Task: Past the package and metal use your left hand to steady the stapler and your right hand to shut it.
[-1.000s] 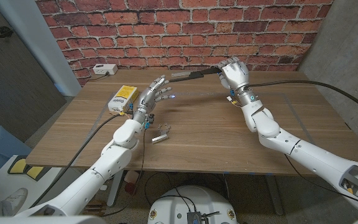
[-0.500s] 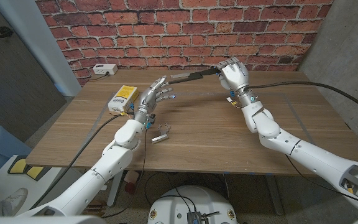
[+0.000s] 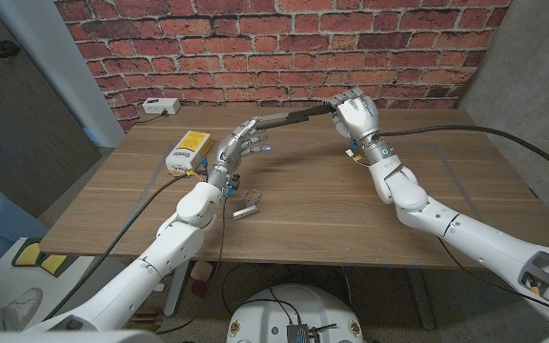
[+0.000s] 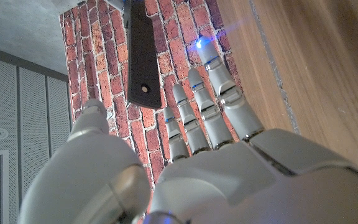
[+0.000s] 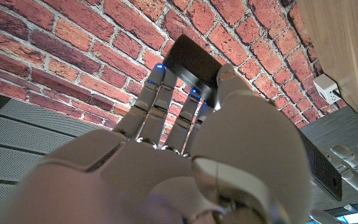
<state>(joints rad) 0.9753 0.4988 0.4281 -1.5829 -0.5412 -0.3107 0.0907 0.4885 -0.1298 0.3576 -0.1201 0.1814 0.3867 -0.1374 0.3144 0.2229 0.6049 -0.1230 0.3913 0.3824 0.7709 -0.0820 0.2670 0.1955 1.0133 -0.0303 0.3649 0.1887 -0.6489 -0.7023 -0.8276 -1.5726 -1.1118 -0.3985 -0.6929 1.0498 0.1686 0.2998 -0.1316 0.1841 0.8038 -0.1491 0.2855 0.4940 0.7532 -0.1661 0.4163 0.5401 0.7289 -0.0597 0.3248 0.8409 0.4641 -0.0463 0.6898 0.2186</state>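
Stapler [image 3: 289, 117] in right hand [image 3: 356, 116] (left hand [image 3: 241, 143] spread beneath)

Your stapler [image 3: 289, 117] reads black with a dark grey sheen. Both the left hand [image 3: 240, 143] and the right hand [image 3: 358, 112] are silver-grey over white arms, and you can see small blue lights glowing at the left fingertips [image 4: 200, 44]. The package [image 3: 186, 151] is yellow on top with white sides. The tabletop [image 3: 351, 210] is brown wood grain. Behind it you have a red brick wall [image 3: 255, 48] with pale mortar lines.
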